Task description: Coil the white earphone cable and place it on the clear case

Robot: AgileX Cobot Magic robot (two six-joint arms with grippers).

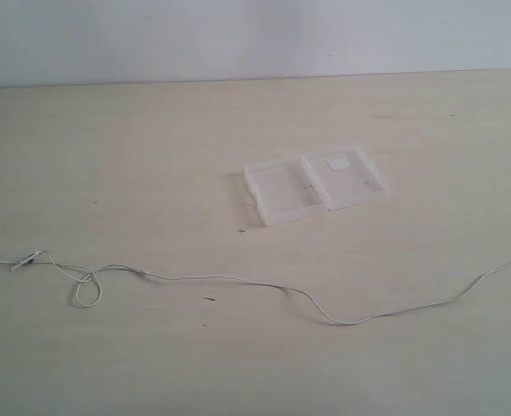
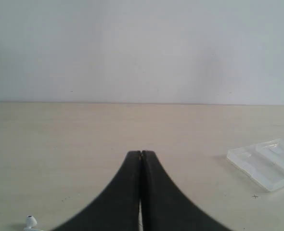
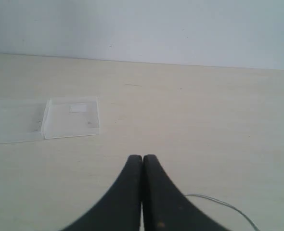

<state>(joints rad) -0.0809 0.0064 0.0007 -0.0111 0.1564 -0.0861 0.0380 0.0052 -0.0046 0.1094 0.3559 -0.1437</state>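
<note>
The table point(image 1: 152, 156) is a broad pale wooden top. Its far edge runs straight across against a plain light wall point(image 1: 238, 35); its left, right and near edges lie outside the exterior view. Bare wood surrounds the task's things on every side, with the widest free stretches on the far left and along the near side.

The clear case point(image 1: 314, 185) lies open and flat, a little right of the middle and toward the far side. Its long axis runs left to right, the right end turned slightly farther away, and the hinge line between the two halves runs near to far. The right half bears a small white patch point(image 1: 336, 162).

The white earphone cable point(image 1: 221, 278) lies uncoiled on the near side of the case, well apart from it. Its long axis also runs left to right, and it spans the whole exterior view, leaving it at both sides. It crosses over itself once near its left end, sags toward the near side right of the middle, then climbs away to the far right.

Neither arm shows in the exterior view. The left gripper point(image 2: 141, 155) has its black fingers pressed together on nothing, with an earbud point(image 2: 31, 221) on the wood near them. The right gripper point(image 3: 142, 158) is likewise pinched closed and empty, a strand of cable lying beside it
</note>
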